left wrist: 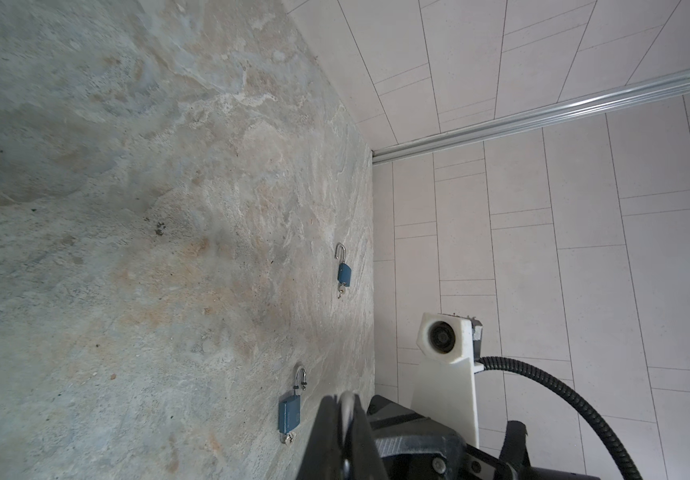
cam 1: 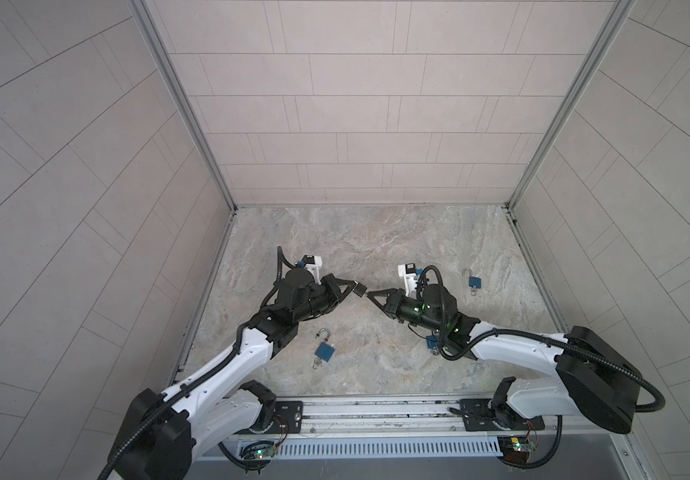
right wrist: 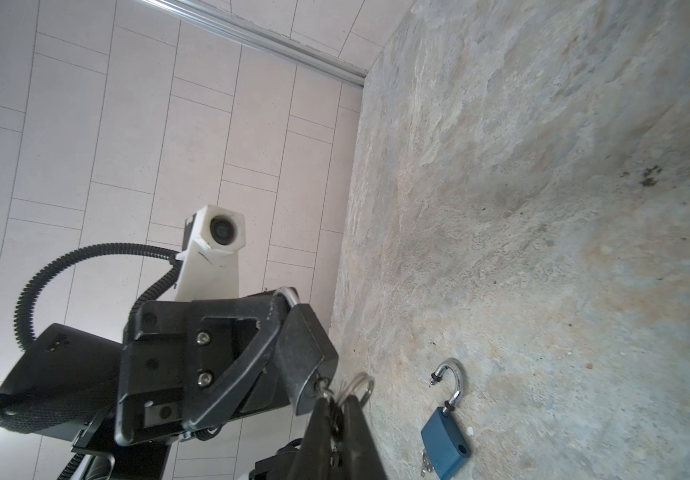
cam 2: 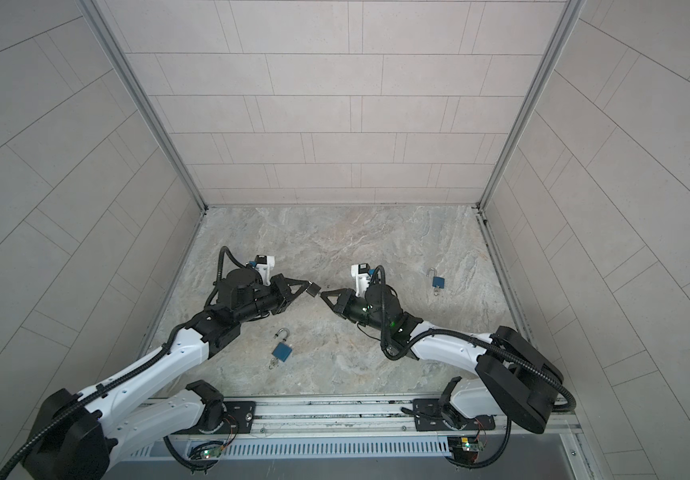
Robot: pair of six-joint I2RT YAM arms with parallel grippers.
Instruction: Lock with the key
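A black padlock (cam 1: 360, 288) (cam 2: 314, 288) hangs above the middle of the table between my two grippers. The left gripper (cam 1: 351, 286) (left wrist: 343, 405) is shut on its silver shackle (right wrist: 289, 297). In the right wrist view the lock body (right wrist: 308, 357) faces me with the key (right wrist: 326, 392) in its base. The key ring (right wrist: 360, 386) hangs beside it. The right gripper (cam 1: 370, 294) (right wrist: 337, 405) is shut on the key's head.
Blue padlocks with open shackles and keys lie on the marble table (cam 1: 376, 241). One padlock (cam 1: 324, 351) (right wrist: 445, 440) lies at front left, another (cam 1: 475, 282) (left wrist: 344, 274) at right, and a third (cam 1: 431, 343) is half hidden under the right arm. Tiled walls enclose three sides.
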